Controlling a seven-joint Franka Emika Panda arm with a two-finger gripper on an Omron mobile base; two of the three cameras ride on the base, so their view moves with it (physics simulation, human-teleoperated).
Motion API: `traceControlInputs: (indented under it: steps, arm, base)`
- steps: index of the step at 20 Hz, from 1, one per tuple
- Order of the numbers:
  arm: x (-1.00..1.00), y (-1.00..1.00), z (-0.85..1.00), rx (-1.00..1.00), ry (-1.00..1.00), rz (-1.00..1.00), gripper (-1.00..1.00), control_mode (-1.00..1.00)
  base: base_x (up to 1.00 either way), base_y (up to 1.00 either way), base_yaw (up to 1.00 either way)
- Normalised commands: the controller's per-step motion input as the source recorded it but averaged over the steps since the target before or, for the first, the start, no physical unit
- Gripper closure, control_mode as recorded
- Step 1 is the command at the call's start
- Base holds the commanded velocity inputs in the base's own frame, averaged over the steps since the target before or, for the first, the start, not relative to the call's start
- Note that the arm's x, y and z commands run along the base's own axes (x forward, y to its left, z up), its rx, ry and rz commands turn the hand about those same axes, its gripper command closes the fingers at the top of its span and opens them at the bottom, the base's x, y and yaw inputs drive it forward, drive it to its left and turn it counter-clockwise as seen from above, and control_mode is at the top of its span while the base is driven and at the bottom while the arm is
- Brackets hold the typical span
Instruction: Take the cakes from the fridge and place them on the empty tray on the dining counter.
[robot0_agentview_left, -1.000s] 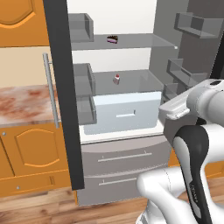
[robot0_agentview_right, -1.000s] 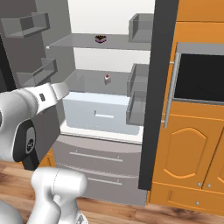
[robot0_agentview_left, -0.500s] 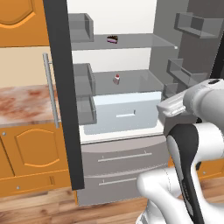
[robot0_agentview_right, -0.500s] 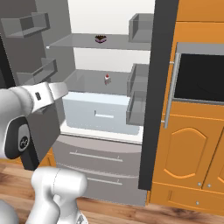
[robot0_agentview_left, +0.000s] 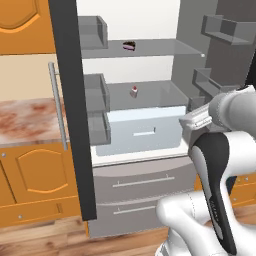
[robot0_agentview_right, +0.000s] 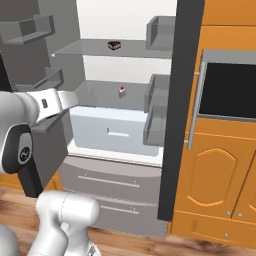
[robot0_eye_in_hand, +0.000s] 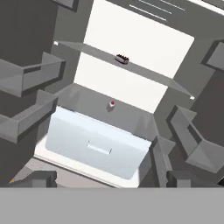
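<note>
Fridge (robot0_agentview_left: 150, 165) — French-door unit, both doors swung wide, white interior exposed, two grey bottom drawers shut. The upper glass shelf (robot0_agentview_right: 90, 49) and the lower shelf are each occupied by one item only.

Chocolate cake slice (robot0_agentview_left: 129, 46) — dark wedge with a pink layer, set on the upper shelf towards the back; also marked in the right base view (robot0_agentview_right: 114, 45) and in the hand view (robot0_eye_in_hand: 122, 59). Untouched.

White cake slice with red cherry top (robot0_agentview_left: 134, 91) — set on the lower shelf, above the pale crisper drawer (robot0_agentview_left: 142, 131); seen likewise at (robot0_agentview_right: 121, 91) and (robot0_eye_in_hand: 112, 104). Untouched.

Arm — over the last second the hand has been carried from beside the right-hand door shelves towards the fridge opening, a small shift in both base views; the base is judged to have started driving slightly forward, since the fridge is framed slightly larger than before. The hand camera is now aimed squarely into the compartment, well apart from both slices.

Gripper — fingertips discernible at the lower left and lower right in the hand view; jaws are taken to be spread fully apart, nothing held.

Stage — approach to the first pick is judged under way; neither cake has been lifted, and the whole carry to the tray remains
</note>
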Motion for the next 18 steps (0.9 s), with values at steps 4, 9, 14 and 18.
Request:
traceControlInputs:
  steps: [4, 9, 14, 18]
  arm:
    - [0.00, 0.00, 0.00, 0.00, 0.00, 0.00, -1.00, 1.00]
    - [0.00, 0.00, 0.00, 0.00, 0.00, 0.00, -1.00, 1.00]
    - [0.00, 0.00, 0.00, 0.00, 0.00, 0.00, -1.00, 1.00]
    - [0.00, 0.00, 0.00, 0.00, 0.00, 0.00, -1.00, 1.00]
  base:
    - [0.67, 0.00, 0.00]
    - [0.92, 0.00, 0.00]
    - [1.00, -0.03, 0.00]
    - [0.56, -0.01, 0.00]
